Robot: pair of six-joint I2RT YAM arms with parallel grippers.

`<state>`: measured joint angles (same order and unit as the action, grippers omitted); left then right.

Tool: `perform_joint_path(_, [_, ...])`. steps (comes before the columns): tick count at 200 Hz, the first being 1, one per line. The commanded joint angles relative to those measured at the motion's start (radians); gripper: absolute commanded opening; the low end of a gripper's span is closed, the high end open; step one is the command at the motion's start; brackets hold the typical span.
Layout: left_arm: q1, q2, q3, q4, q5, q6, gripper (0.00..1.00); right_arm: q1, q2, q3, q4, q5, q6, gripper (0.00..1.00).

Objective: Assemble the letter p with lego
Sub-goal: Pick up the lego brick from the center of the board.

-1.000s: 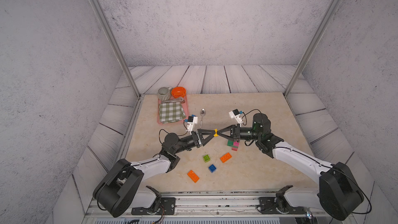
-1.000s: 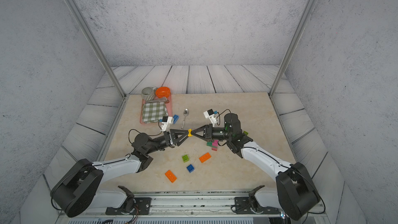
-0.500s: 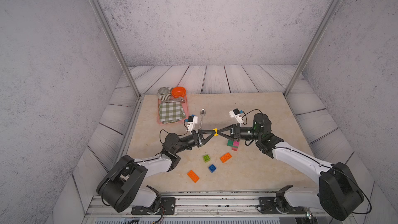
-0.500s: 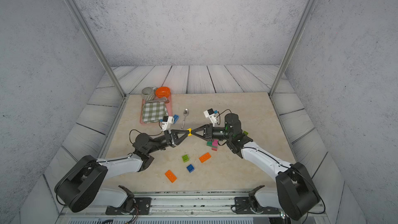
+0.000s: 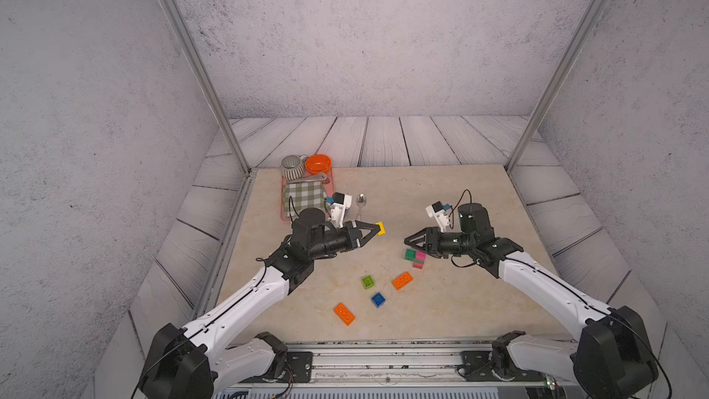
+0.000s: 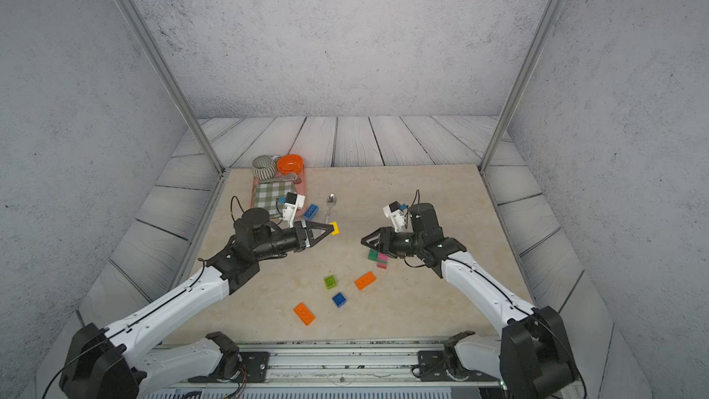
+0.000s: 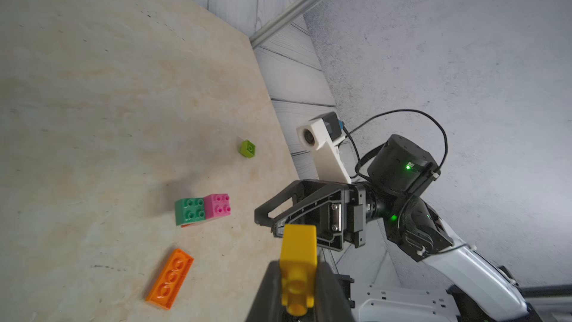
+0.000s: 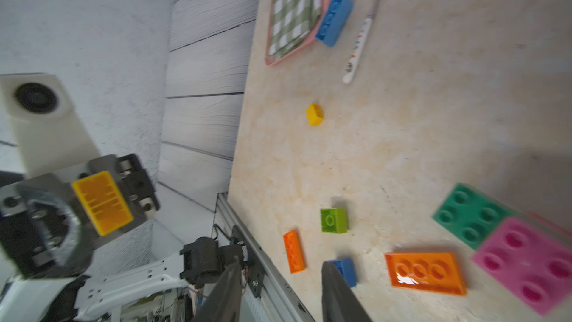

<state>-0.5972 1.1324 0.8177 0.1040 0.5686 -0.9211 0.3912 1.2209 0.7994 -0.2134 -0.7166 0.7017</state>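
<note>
My left end effector (image 5: 376, 229) is clamped on the yellow brick (image 7: 298, 243); my right end effector (image 5: 407, 240) stands parted. The tray (image 8: 288, 55) holds a cloth (image 5: 305, 195), mug (image 5: 291, 166) and bowl (image 5: 318, 163).

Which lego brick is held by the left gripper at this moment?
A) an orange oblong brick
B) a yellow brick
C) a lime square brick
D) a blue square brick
B: the left gripper is shut on the yellow brick, which the left wrist view shows pinched between its tips.
</note>
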Motion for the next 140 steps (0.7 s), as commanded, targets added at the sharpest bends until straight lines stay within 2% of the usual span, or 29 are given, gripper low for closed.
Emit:
perform_joint_path(1, [-0.029, 0.08, 0.102, -0.447, -0.114, 0.214, 0.01, -0.01, 0.003, 0.013, -0.23, 0.194, -0.142, 0.4])
perform_joint_path(37, [-0.119, 0.262, 0.326, -0.701, -0.261, 0.31, 0.0, -0.024, -0.008, 0.016, -0.313, 0.399, -0.202, 0.37])
perform_joint_path(77, [-0.205, 0.475, 0.579, -0.91, -0.378, 0.375, 0.0, -0.029, -0.013, 0.023, -0.345, 0.517, -0.244, 0.38])
perform_joint_path(140, [-0.26, 0.78, 0.923, -1.163, -0.441, 0.423, 0.0, -0.031, 0.009, -0.003, -0.181, 0.396, -0.238, 0.4])
